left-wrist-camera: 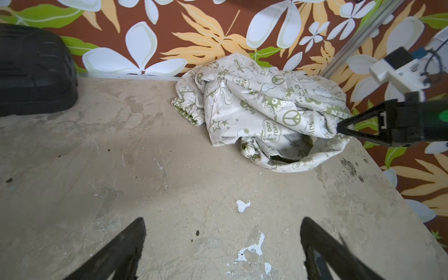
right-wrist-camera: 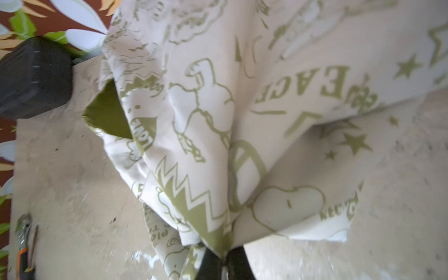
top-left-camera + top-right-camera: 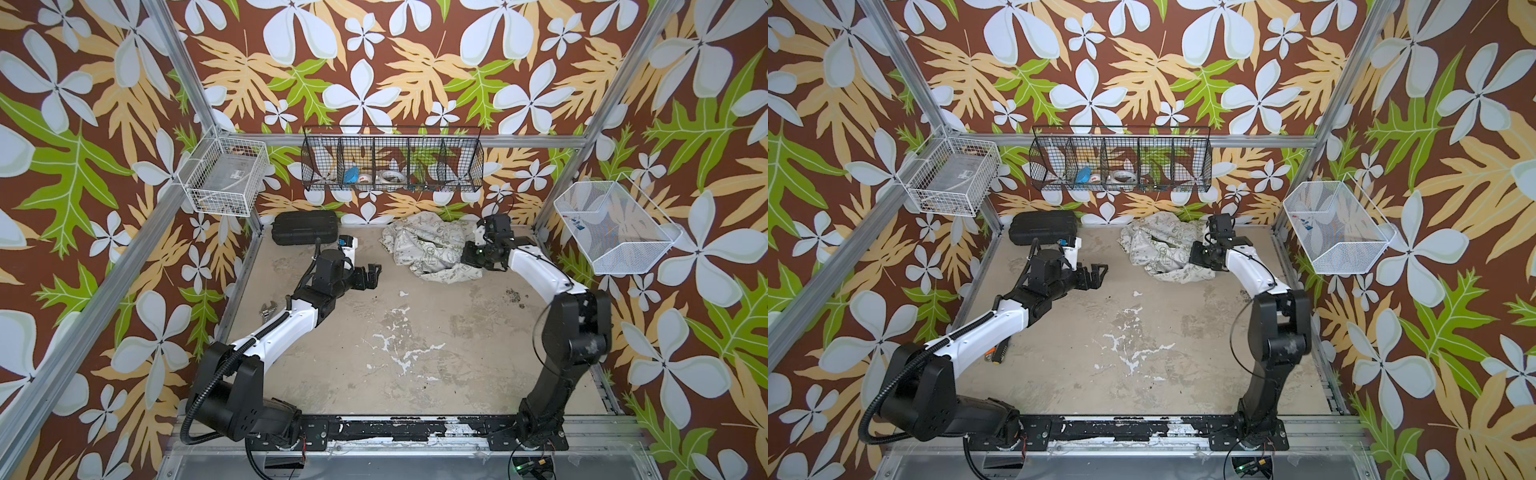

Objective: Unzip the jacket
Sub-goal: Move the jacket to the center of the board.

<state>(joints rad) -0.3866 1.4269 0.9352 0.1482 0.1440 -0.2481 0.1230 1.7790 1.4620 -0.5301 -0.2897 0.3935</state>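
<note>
Closest up, the right gripper (image 2: 224, 263) has its jaws pinched together on a fold of the jacket (image 2: 218, 121), so the right arm is the nearer one. The heap fans out ahead of those jaws, crumpled, with no clear long axis and no zipper showing. The left gripper (image 1: 223, 220), jaws wide apart, sits well short of it. The print reads "PEACE", "LOVE", "DAY".

Robotics lab test cell: aluminium frame (image 3: 185, 70), walls (image 3: 374, 62) covered with flower-print backdrop, wire baskets (image 3: 461, 166) hung on the frame, two robot arms (image 3: 270, 336) mounted on a base rail (image 3: 395, 430), worn and stained tabletop (image 3: 415, 353).
</note>
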